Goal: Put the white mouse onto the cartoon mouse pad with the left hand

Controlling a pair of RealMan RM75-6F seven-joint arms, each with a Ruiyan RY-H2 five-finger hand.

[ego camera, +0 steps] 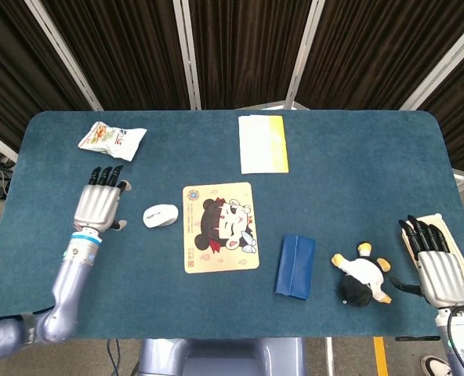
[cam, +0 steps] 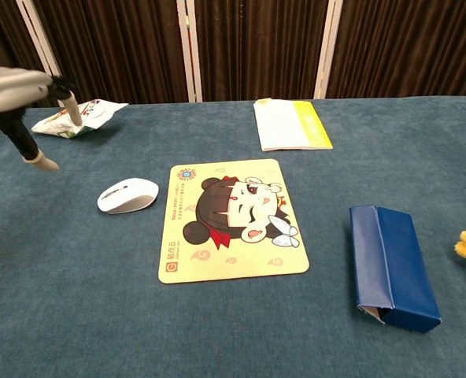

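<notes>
White mouse (ego camera: 161, 215) lies on the blue desk (ego camera: 357, 157), just left of the cartoon mouse pad (ego camera: 220, 227), not on it; a narrow strip of cloth shows between them. Left hand (ego camera: 99, 206) hovers left of the mouse, near but apart from it, palm down, fingers extended and slightly spread, holding nothing; chest view catches only its edge at the upper left. Snack packet (ego camera: 111, 140) sits beyond the mouse toward the far left corner. White and yellow booklet (ego camera: 262, 143) lies beyond the pad, far side. Blue box (ego camera: 295, 266) lies right of the pad; plush toy (ego camera: 361, 279) further right. Right hand (ego camera: 437, 265) at the desk's right edge, well apart from the mouse, fingers straight, empty.
</notes>
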